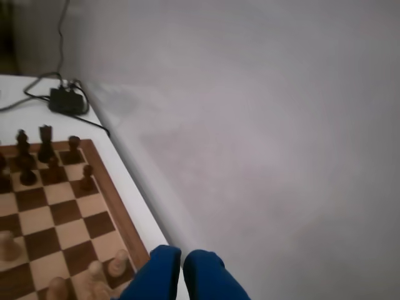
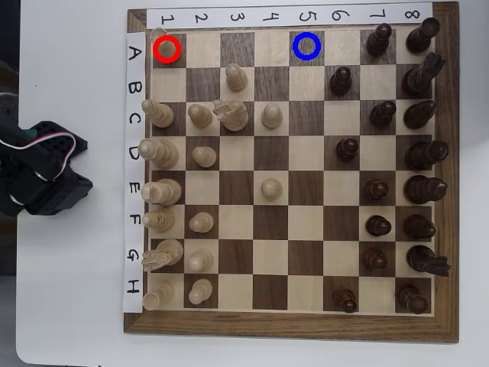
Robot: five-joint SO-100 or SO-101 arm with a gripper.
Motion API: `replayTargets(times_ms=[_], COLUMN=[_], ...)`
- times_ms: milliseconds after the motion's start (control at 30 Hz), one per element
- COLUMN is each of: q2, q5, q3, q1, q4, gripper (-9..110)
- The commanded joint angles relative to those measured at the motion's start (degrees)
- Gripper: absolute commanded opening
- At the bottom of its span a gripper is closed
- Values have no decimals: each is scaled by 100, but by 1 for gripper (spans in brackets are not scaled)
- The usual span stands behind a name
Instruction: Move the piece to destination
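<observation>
Piece (image 2: 160, 36) at red ring, hand (image 1: 182, 265) well apart

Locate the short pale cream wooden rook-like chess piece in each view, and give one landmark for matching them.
Overhead view: the short pale cream wooden rook-like chess piece stands on the board's top-left corner square, partly under the red ring.
Wrist view: not in it; only part of the board shows.
Shared landmark: the chessboard's dark wooden frame, at the right of the squares in the wrist view and all round them in the overhead view.
</observation>
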Motion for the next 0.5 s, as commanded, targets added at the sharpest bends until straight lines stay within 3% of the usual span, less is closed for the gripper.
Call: replayTargets(times_ms=[0, 467], q2=[-712, -694], q5=[1204, 2865], q3=[-1063, 923], q1=[-1644, -4878], q4=[237, 255], gripper=[0, 0])
